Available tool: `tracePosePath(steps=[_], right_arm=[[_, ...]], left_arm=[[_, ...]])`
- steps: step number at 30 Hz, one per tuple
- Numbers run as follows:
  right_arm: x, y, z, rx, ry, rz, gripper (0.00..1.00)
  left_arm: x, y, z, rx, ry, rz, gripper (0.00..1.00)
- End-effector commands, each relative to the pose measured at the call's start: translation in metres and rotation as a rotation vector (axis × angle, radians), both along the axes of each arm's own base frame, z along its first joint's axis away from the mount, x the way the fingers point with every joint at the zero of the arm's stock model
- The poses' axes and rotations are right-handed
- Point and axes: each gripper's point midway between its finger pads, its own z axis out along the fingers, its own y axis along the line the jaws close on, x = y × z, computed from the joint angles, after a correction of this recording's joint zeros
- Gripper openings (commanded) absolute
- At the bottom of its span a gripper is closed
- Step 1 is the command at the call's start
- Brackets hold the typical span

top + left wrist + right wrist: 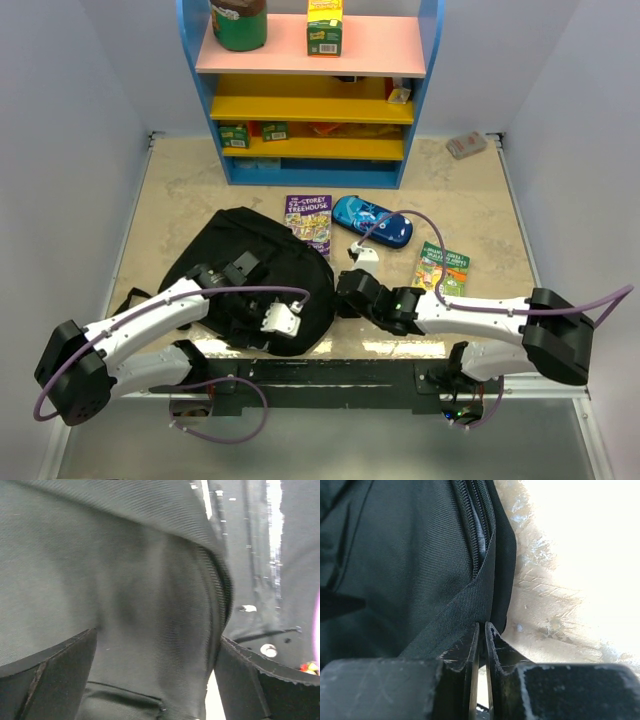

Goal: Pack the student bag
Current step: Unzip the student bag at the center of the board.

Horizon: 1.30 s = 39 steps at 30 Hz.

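Note:
The student bag (245,270), a soft black backpack, lies on the table just ahead of both arm bases. My left gripper (280,318) rests on its near right part. In the left wrist view it (155,645) stands open, with its fingers (50,680) wide apart and a fold of bag fabric (125,580) between them. My right gripper (345,290) is at the bag's right edge. The right wrist view shows it (482,627) shut on the bag's black edge (497,570), beside a zipper.
A purple book (308,222), a blue patterned pencil case (372,221) and a green book (444,268) lie right of the bag. A blue shelf unit (315,90) stands at the back, and a small packet (466,144) lies at the back right.

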Motion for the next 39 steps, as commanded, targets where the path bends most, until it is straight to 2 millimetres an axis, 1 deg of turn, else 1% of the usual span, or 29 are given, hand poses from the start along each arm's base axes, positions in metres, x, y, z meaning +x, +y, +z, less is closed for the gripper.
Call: tracePosePath(steps=[1, 2, 3, 4, 5, 6, 7, 8, 9, 10, 11, 13, 14, 15, 16, 19, 21, 24, 26, 27, 28, 29, 30, 36, 37, 39], right_arm=[[0.003, -0.004, 0.01, 0.028, -0.025, -0.035, 0.1], [0.002, -0.004, 0.009, 0.027, -0.024, -0.034, 0.1], [0.001, -0.004, 0.007, 0.022, -0.022, -0.03, 0.1], [0.001, -0.004, 0.006, 0.02, -0.02, -0.031, 0.1], [0.0, -0.004, 0.005, 0.018, -0.02, -0.029, 0.1], [0.001, -0.004, 0.005, 0.018, -0.02, -0.03, 0.09], [0.001, -0.004, 0.003, 0.017, -0.019, -0.029, 0.09], [0.001, -0.003, 0.003, 0.017, -0.018, -0.027, 0.09], [0.0, -0.002, 0.003, 0.02, -0.018, -0.025, 0.09], [0.0, -0.002, 0.003, 0.02, -0.017, -0.026, 0.08], [0.0, -0.002, 0.003, 0.02, -0.017, -0.026, 0.08], [0.0, -0.002, 0.002, 0.015, -0.016, -0.025, 0.08], [-0.001, -0.003, 0.001, 0.012, -0.015, -0.024, 0.08], [0.0, -0.004, 0.002, 0.011, -0.019, -0.027, 0.07], [0.0, -0.004, 0.002, 0.014, -0.017, -0.028, 0.07], [-0.001, -0.006, 0.003, 0.014, -0.02, -0.031, 0.07], [-0.001, -0.006, 0.002, 0.01, -0.019, -0.03, 0.07], [-0.002, -0.007, 0.002, 0.007, -0.02, -0.029, 0.07], [-0.001, -0.007, 0.002, 0.004, -0.021, -0.029, 0.07], [-0.001, -0.007, 0.002, 0.004, -0.021, -0.029, 0.07], [-0.001, -0.006, 0.002, 0.005, -0.022, -0.029, 0.07], [-0.001, -0.007, 0.002, 0.004, -0.023, -0.029, 0.06], [-0.001, -0.006, 0.002, 0.003, -0.024, -0.026, 0.06], [-0.002, -0.003, 0.003, -0.001, -0.03, -0.018, 0.06], [-0.002, -0.002, 0.005, 0.001, -0.033, -0.017, 0.06], [-0.002, -0.002, 0.006, -0.004, -0.037, -0.018, 0.05]], left_arm=[[0.031, -0.012, 0.011, -0.044, -0.14, 0.036, 0.93], [0.032, -0.013, 0.014, -0.046, -0.145, 0.037, 0.85], [0.03, -0.011, 0.015, -0.034, -0.133, 0.038, 0.84], [0.031, -0.014, 0.023, -0.051, -0.132, 0.03, 0.83], [0.031, -0.014, 0.027, -0.058, -0.128, 0.027, 0.78], [0.025, -0.012, 0.029, -0.049, -0.103, 0.021, 0.77], [0.024, -0.015, 0.036, -0.073, -0.097, 0.01, 0.76], [0.023, -0.015, 0.038, -0.077, -0.091, 0.008, 0.68], [0.021, -0.015, 0.038, -0.079, -0.085, 0.011, 0.61], [0.019, -0.014, 0.038, -0.083, -0.077, 0.005, 0.57], [0.016, -0.014, 0.037, -0.083, -0.069, 0.0, 0.49], [0.007, -0.012, 0.035, -0.081, -0.031, -0.021, 0.4], [0.001, -0.009, 0.034, -0.074, -0.005, -0.028, 0.33], [-0.003, -0.009, 0.034, -0.076, 0.011, -0.037, 0.29], [-0.007, -0.008, 0.031, -0.075, 0.029, -0.051, 0.21], [-0.014, -0.003, 0.026, -0.052, 0.068, -0.061, 0.14], [-0.017, -0.002, 0.027, -0.048, 0.093, -0.061, 0.13], [-0.019, -0.006, 0.037, -0.074, 0.125, -0.058, 0.13], [-0.019, -0.012, 0.047, -0.109, 0.14, -0.053, 0.12], [-0.023, -0.011, 0.05, -0.113, 0.165, -0.05, 0.1], [-0.024, -0.015, 0.056, -0.143, 0.188, -0.05, 0.07], [-0.026, -0.016, 0.058, -0.146, 0.207, -0.046, 0.02], [-0.027, -0.016, 0.059, -0.145, 0.227, -0.038, 0.0], [-0.021, -0.016, 0.057, -0.167, 0.265, 0.03, 0.0], [-0.021, -0.017, 0.056, -0.164, 0.268, 0.033, 0.05], [-0.017, -0.018, 0.056, -0.16, 0.263, 0.054, 0.09]])
